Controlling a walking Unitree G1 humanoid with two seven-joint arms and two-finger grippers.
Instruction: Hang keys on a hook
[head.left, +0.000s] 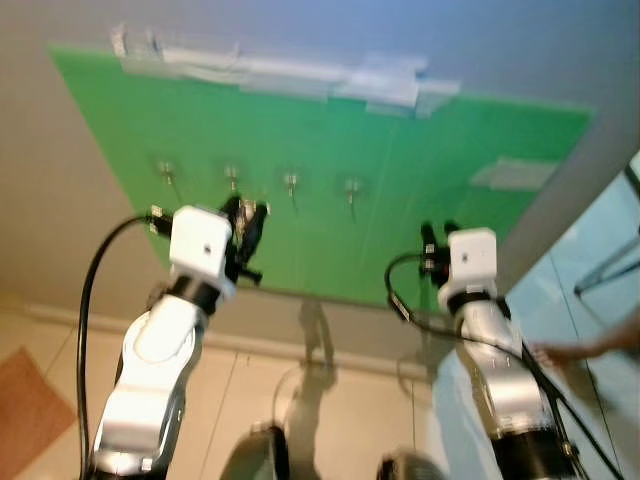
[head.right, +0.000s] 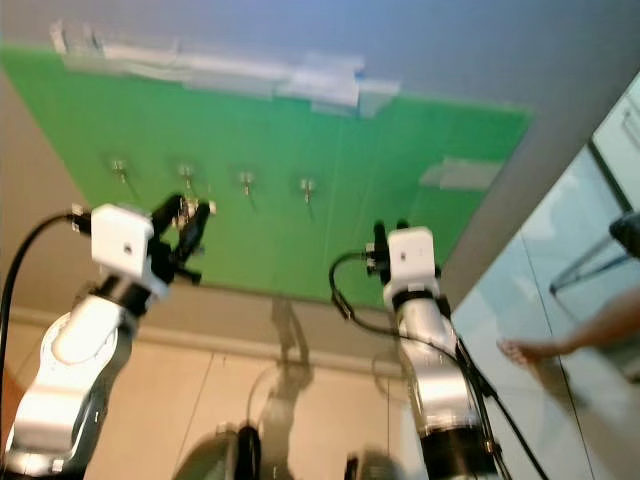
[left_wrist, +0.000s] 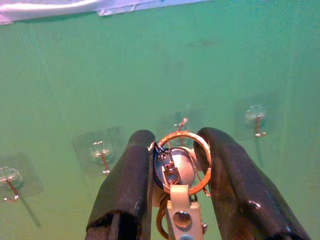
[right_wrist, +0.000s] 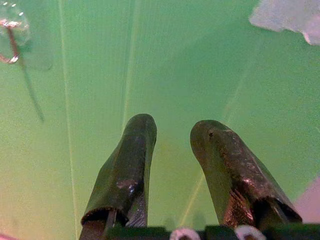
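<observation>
Head views: A green board (head.left: 400, 170) is shown fixed to a grey wall, with strips of pale tape (head.left: 290, 72) along its upper edge and a further patch of tape (head.left: 512, 173) toward its right side. A row of four small hooks (head.left: 291, 183) on clear adhesive pads is seen across the board. Pale floor tiles (head.left: 250, 400) are visible below the wall. The left gripper (head.left: 247, 222) is raised before the board, just below the second hook from the left, and a bunch of keys (head.right: 186, 209) is pinched between its fingers. The right gripper (head.left: 437, 232) is held up further right, below and to the right of the hook row, near the board's lower edge. A person's foot (head.right: 530, 349) is seen at the right margin, on the tiled floor.

Left wrist view: The keys (left_wrist: 181, 170) are gripped between the two black fingers (left_wrist: 127, 190); a copper-coloured ring, a small clasp and a white tag can be made out. A hook (left_wrist: 181, 124) is seen directly beyond the ring; whether ring and hook touch cannot be told. Further hooks are visible on either side.

Right wrist view: The right gripper's fingers (right_wrist: 125, 170) are spread apart with nothing between them, pointed at bare green board (right_wrist: 175, 65). One hook (right_wrist: 10, 40) is seen at a corner of the frame, and a patch of tape (right_wrist: 290, 17) at another.
</observation>
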